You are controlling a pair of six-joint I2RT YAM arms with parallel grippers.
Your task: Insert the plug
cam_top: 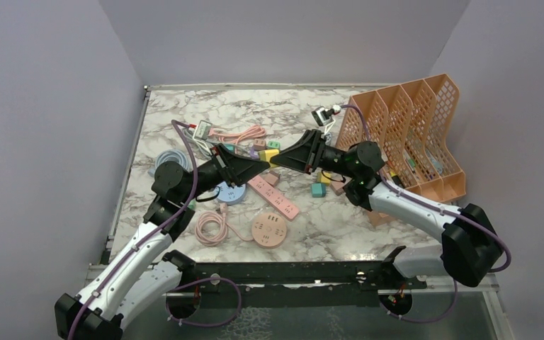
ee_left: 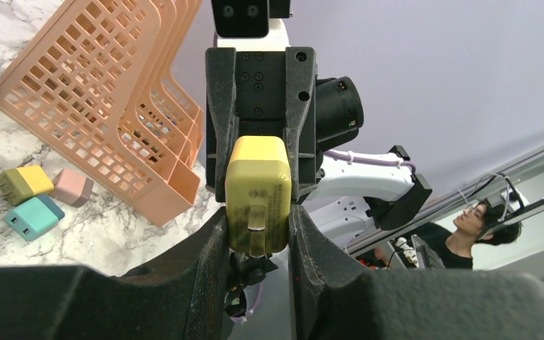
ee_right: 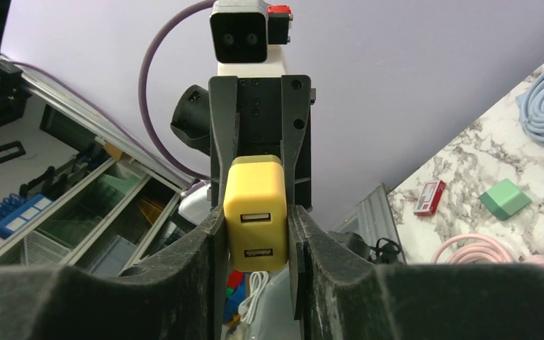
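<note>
The plug (cam_top: 269, 157) is a yellow block-shaped adapter held above the middle of the table, where both grippers meet tip to tip. My left gripper (ee_left: 258, 228) is shut on the plug (ee_left: 258, 191), whose metal prongs face the left wrist camera. From the opposite side, my right gripper (ee_right: 256, 230) is closed on the same plug (ee_right: 256, 212), with its two USB ports facing the right wrist camera. On the table below lie a pink power strip (cam_top: 275, 195) and a round pink socket (cam_top: 269, 229).
An orange file rack (cam_top: 411, 134) stands at the right. A round blue socket (cam_top: 230, 193), a pink cable coil (cam_top: 212, 228), a blue cable coil (cam_top: 170, 159) and small adapters such as a teal one (cam_top: 318, 189) are scattered on the marble table (cam_top: 326, 227).
</note>
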